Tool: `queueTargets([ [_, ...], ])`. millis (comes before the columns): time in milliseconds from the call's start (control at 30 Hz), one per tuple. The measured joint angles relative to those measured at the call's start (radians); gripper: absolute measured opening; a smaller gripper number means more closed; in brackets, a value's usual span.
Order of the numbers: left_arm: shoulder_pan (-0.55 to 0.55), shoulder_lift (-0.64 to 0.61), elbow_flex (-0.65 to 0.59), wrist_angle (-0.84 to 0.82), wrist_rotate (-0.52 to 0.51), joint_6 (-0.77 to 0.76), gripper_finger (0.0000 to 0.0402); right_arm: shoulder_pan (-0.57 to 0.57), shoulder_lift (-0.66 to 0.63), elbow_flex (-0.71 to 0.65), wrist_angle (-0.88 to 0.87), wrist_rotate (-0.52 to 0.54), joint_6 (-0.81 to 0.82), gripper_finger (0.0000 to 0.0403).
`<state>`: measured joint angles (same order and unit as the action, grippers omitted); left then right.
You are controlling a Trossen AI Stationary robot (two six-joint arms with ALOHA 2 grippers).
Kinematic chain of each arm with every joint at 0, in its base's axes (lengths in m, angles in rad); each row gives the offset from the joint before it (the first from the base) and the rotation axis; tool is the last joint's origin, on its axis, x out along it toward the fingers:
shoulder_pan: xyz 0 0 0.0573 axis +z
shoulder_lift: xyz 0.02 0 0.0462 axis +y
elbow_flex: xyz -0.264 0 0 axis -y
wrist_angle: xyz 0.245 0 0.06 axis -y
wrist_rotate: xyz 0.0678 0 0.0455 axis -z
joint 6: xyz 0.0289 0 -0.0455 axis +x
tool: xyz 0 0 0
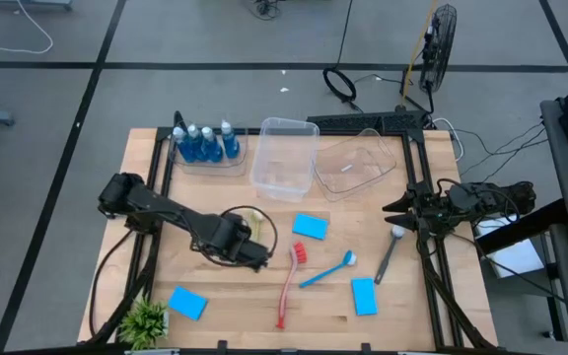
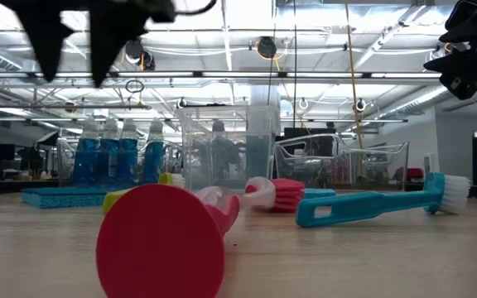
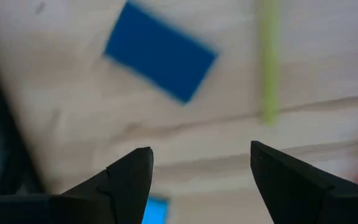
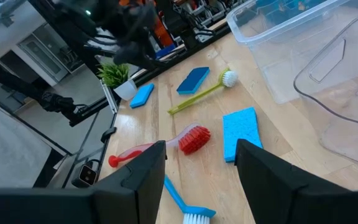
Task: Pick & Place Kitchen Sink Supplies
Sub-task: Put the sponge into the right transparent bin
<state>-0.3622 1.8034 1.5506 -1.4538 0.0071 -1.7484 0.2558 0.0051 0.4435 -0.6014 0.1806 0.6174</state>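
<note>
My left gripper point(image 1: 249, 247) hangs open and pointing down, above the table's middle left, touching nothing. Its wrist view shows a blue sponge point(image 3: 160, 50) and the yellow-green brush's handle point(image 3: 268, 62) flat on the wood below. The brush's head point(image 1: 254, 215) shows beside the arm. The red brush point(image 1: 286, 291), blue brush point(image 1: 325, 271) and grey brush point(image 1: 388, 254) lie flat, as do sponges point(image 1: 310, 226), point(image 1: 187, 303), point(image 1: 364, 296). Four blue bottles point(image 1: 205, 143) stand at the far left. My right gripper point(image 1: 397, 209) waits open at the right edge, high up.
Two clear tubs point(image 1: 286, 158) point(image 1: 355, 163) stand at the far middle. A small green plant point(image 1: 146, 320) stands at the near left corner. The black frame rails point(image 1: 424, 256) run along the table's sides.
</note>
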Motion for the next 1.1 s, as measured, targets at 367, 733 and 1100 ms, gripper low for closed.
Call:
queueTargets([
  [367, -0.097, 0.000, -0.102, 0.082, 0.293, -0.273, 0.0269, 0.000, 0.000, 0.000, 0.000, 0.000, 0.000, 0.0183],
  [733, -0.229, 0.000, -0.102, 0.161, 0.394, -0.615, 0.0269, 0.000, 0.000, 0.000, 0.000, 0.000, 0.000, 0.0183],
  [1100, -0.262, 0.000, -0.228, 0.242, 0.416, -0.652, 0.0269, 0.000, 0.000, 0.000, 0.000, -0.001, 0.000, 0.0183],
])
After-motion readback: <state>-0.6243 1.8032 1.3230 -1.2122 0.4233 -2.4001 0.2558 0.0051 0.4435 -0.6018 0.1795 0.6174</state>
